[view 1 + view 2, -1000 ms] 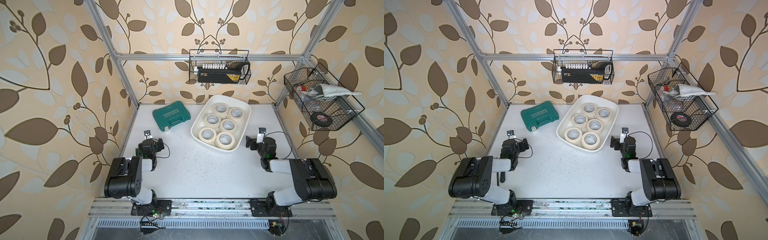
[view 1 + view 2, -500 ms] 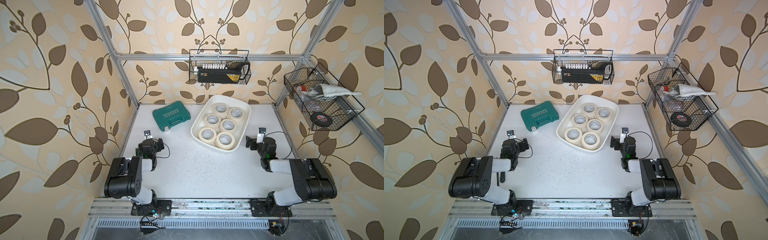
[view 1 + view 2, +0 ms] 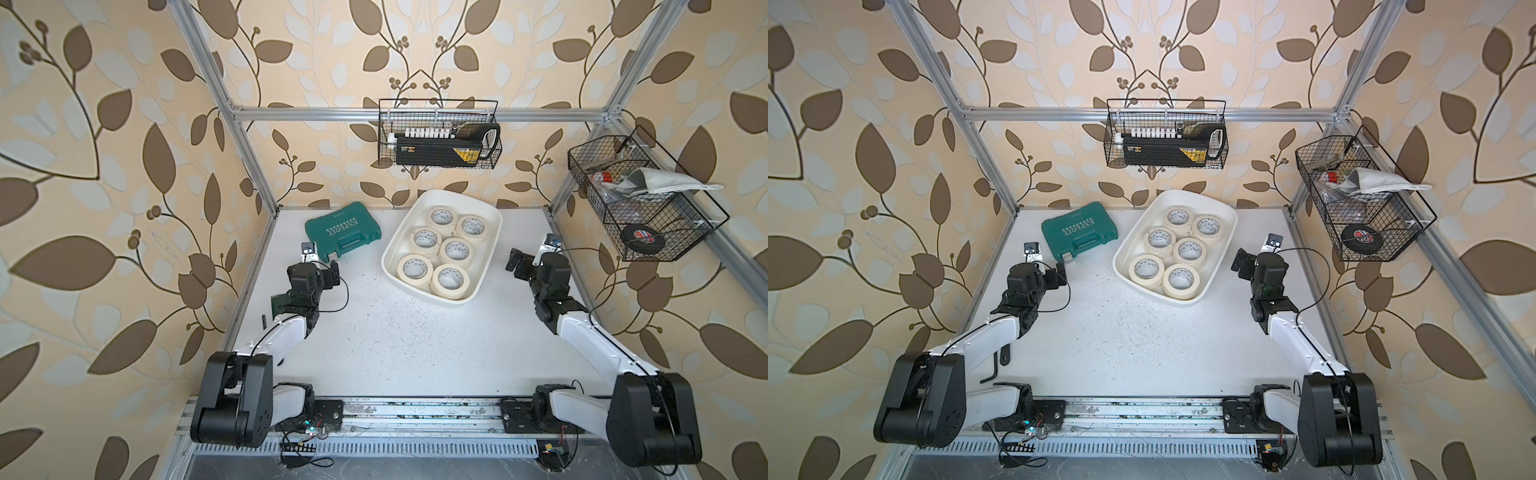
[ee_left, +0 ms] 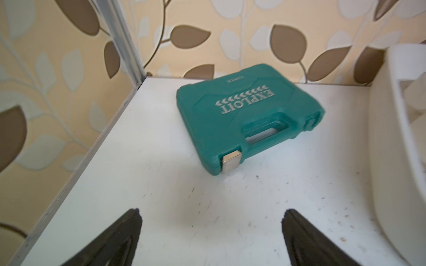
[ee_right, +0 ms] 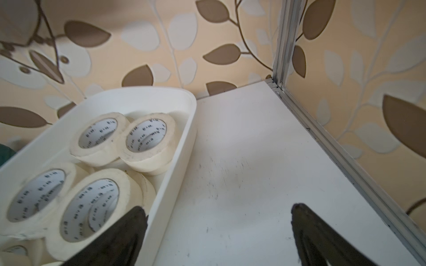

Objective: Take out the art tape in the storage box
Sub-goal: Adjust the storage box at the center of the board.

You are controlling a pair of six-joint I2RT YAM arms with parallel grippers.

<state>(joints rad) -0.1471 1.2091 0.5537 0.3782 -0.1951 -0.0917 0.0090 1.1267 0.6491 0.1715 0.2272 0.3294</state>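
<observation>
Art tape [image 3: 444, 252] lies flat in the white storage box [image 3: 473, 205] at the back of the table [image 3: 415, 345]; we count six rolls on top, and the right wrist view shows more stacked beneath them. Our left gripper [image 4: 212, 213] hangs low over bare table, just short of the green case [image 3: 343, 228], its fingers spread wide with nothing between them. Our right gripper [image 5: 219, 207] sits near the box's right wall, apart from it in both top views, equally wide and empty.
</observation>
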